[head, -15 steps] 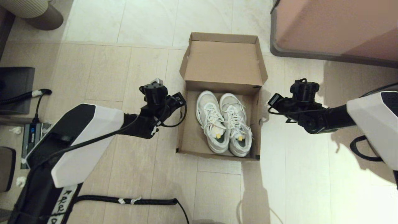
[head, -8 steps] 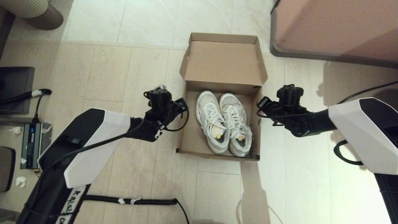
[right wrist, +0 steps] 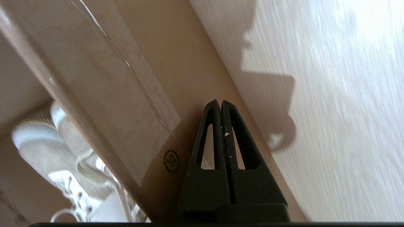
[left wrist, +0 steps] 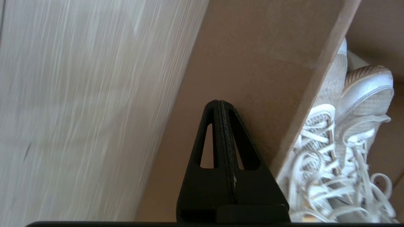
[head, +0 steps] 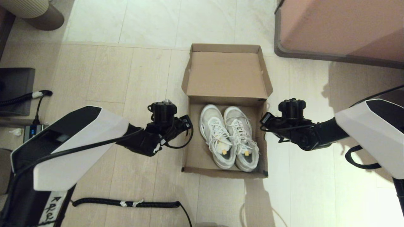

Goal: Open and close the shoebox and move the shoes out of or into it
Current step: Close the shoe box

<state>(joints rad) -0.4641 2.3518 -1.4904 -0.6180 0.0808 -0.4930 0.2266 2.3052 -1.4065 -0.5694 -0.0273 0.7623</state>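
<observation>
Surroundings: the shoebox (head: pixel 225 110) sits on a pale tiled floor (head: pixel 101 72), lid flap folded back flat on the far side. A large pink-brown furniture block (head: pixel 341 25) stands at the far right, well apart from the box. A black corrugated cable (head: pixel 126 203) lies on the floor on the near left side; a power strip (head: pixel 30 130) and a dark grey object (head: pixel 15 90) sit at the far left edge. Nothing overlies the box opening.

Contents: the shoes (head: pixel 229 137), white lace-up sneakers, lie side by side inside the box, toes toward the lid, yellow tags visible at the heels.

Left gripper (left wrist: pixel 220 104): positioned just beside the box's left outer wall, fingers pressed together, holding nothing. In the left wrist view the tip overlaps the cardboard side; contact cannot be confirmed.

Right gripper (right wrist: pixel 220 103): positioned just beside the box's right outer wall, fingers likewise pressed together and empty. The right wrist view shows clear tape (right wrist: pixel 126 104) and a small round printed mark (right wrist: pixel 171 161) on that wall, near the tip.
</observation>
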